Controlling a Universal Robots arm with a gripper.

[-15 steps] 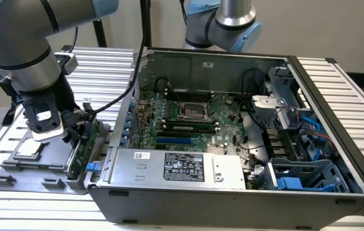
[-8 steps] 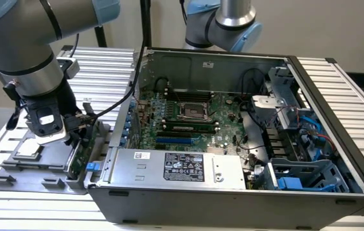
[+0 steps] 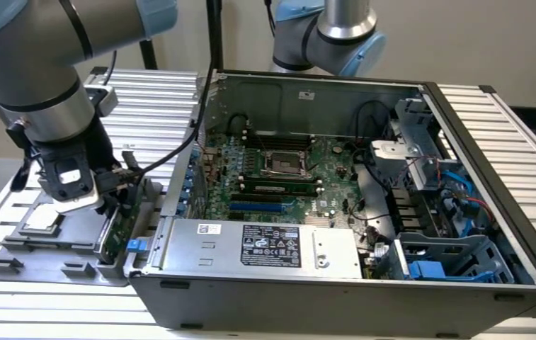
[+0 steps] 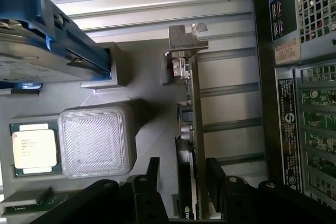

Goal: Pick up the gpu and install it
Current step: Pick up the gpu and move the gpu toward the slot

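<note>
The gpu stands on edge in a slot of the grey parts holder, its silver end bracket at the far end. In the exterior view its green edge shows just below my gripper, at the left of the computer case. In the wrist view my gripper is open and straddles the card, one black finger on each side. The card's middle lies between the fingers, and a small gap shows on at least one side. The motherboard lies open inside the case with a blue slot.
On the holder lie a square silver CPU chip beside a ribbed grey block, and a hard drive in a blue frame. The case's rear panel is close beside the card. A second arm stands behind the case.
</note>
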